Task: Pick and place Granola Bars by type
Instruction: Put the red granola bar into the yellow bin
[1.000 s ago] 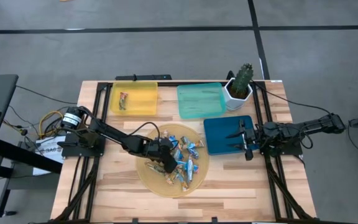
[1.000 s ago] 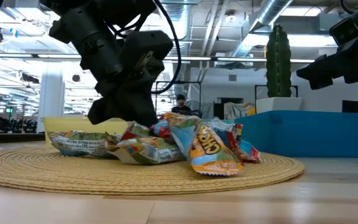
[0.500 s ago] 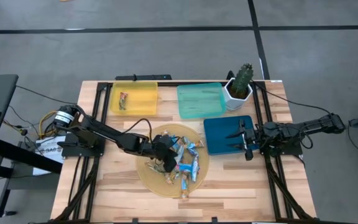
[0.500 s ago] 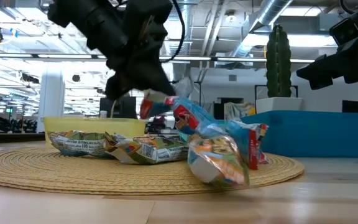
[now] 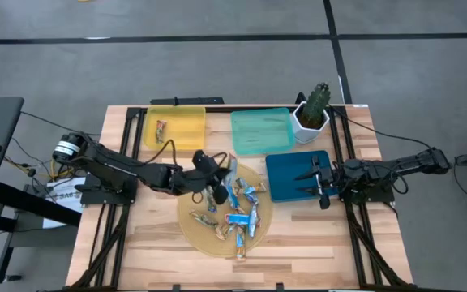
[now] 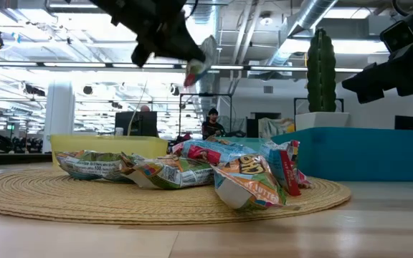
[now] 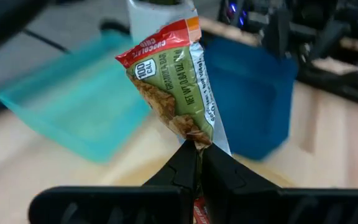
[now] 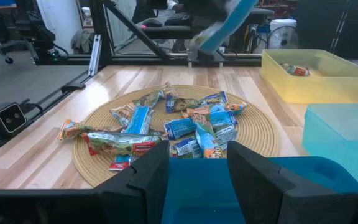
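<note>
Bar (image 7: 173, 87) in a green-and-orange wrapper hangs pinched by one end in my left gripper (image 7: 197, 149), lifted clear above the woven mat (image 5: 193, 235) near its edge toward the yellow tray (image 5: 175, 128). Other bars (image 5: 237, 212) lie heaped on that mat. I see my right gripper (image 8: 197, 163) beside the mat over the blue tray (image 5: 286, 166), fingers parted and grasping nothing.

Left gripper (image 7: 197, 163) lifted a bar (image 7: 174, 87) (off pile)
</note>
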{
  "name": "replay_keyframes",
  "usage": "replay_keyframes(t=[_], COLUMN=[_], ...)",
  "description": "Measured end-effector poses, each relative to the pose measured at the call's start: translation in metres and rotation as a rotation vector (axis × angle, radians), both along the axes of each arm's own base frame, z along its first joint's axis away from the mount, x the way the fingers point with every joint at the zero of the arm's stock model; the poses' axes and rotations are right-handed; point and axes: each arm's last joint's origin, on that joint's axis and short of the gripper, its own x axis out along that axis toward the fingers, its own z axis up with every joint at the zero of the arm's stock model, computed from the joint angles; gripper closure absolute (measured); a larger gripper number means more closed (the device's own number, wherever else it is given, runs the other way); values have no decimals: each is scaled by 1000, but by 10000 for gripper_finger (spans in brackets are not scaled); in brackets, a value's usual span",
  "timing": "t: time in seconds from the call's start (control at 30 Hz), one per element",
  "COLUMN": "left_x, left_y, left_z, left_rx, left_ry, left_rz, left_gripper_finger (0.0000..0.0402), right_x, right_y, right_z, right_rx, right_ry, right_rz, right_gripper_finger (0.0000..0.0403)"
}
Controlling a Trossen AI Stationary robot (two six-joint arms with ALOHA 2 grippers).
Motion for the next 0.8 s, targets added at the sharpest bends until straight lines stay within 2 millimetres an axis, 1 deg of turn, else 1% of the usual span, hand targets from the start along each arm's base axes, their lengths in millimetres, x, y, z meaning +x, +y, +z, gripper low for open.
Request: replay_keyframes(t=[0.23, 0.33, 0.6, 0.73, 0.8], left_x=[-12, -16, -17, -16, -15], left_y=[6, 7, 8, 13, 19], left_z=[25, 31, 31, 30, 29], left_rx=[138, 161, 183, 183, 179], left_ry=[-41, -48, -26, -14, -7], left_rz=[63, 71, 74, 84, 92], left_gripper_finger=[395, 395, 395, 395, 395], right_x=[0, 0, 0, 0, 0], right_y=[0, 0, 0, 0, 0], right_z=[0, 0, 0, 0, 0], right_rx=[0, 0, 0, 0, 0], right_ry=[0, 0, 0, 0, 0], right_rz=[0, 0, 0, 0, 0], right_gripper_finger=[249, 249, 249, 249, 249])
